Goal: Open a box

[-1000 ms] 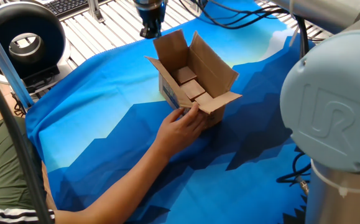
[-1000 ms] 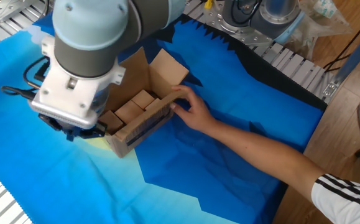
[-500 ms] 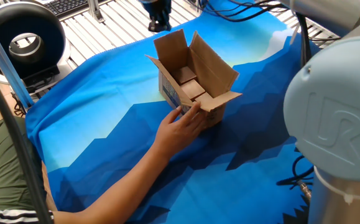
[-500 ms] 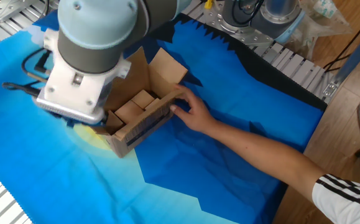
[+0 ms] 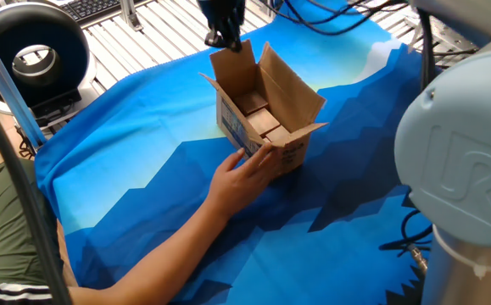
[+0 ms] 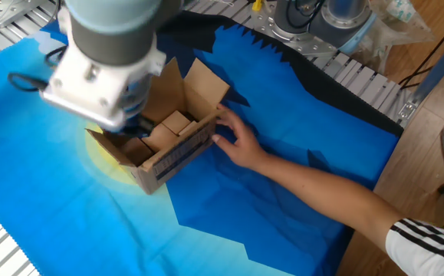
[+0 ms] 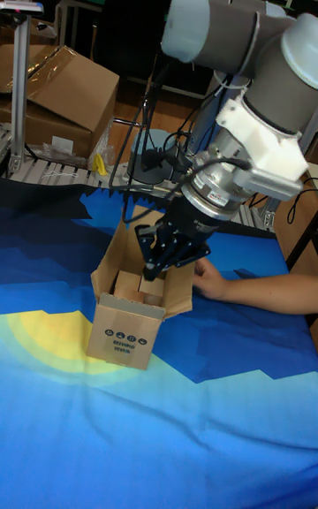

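Box flaps up, blocks visible inside; task looks nearly done. Gripper at far flap, finger state unclear. Hand steadies the box.

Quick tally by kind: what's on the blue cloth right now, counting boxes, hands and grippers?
Small open boxes: 1, the box
Human hands: 1, the hand against the box's side
Grippers: 1, the gripper at the top of a far flap; whether its fingers are shut is unclear
Blue cloths: 1, the cloth
Total: 4
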